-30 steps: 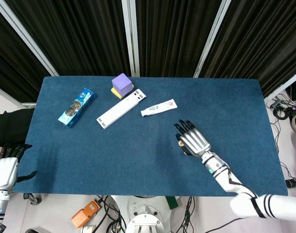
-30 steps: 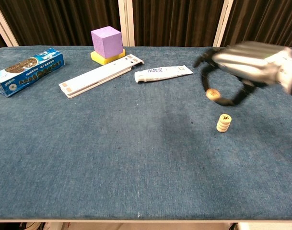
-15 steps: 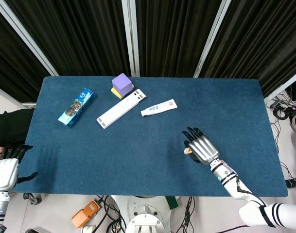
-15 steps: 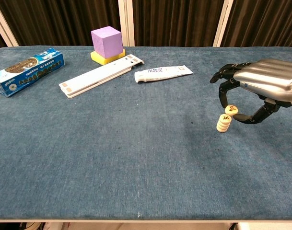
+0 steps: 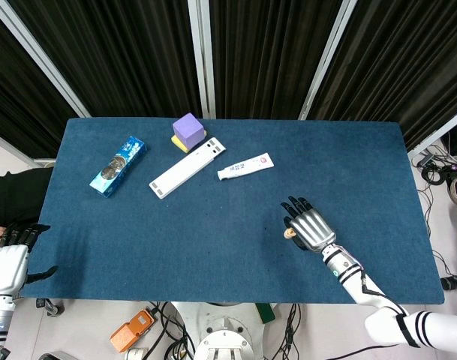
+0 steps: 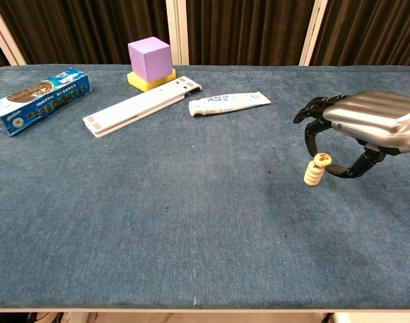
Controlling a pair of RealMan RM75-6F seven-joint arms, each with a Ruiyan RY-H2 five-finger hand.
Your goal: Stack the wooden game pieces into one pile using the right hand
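Observation:
A short stack of round wooden game pieces [image 6: 313, 177] stands on the blue table [image 6: 191, 222] at the right. Another wooden piece [image 6: 321, 159] lies tilted on top of the stack, and my right hand [image 6: 363, 121] pinches it between thumb and a fingertip from above and the right. In the head view the right hand [image 5: 311, 229] covers most of the stack [image 5: 289, 235], which peeks out at its left edge. My left hand [image 5: 7, 259] hangs off the table's near left corner, fingers apart, holding nothing.
A toothpaste tube [image 6: 229, 103], a long white box [image 6: 142, 106], a purple cube [image 6: 150, 58] on a yellow block [image 6: 141, 83], and a blue cookie package [image 6: 38, 91] lie along the far left half of the table.
My right hand carried the piece down and toward me, from above and behind the stack onto its top. The left hand stayed still.

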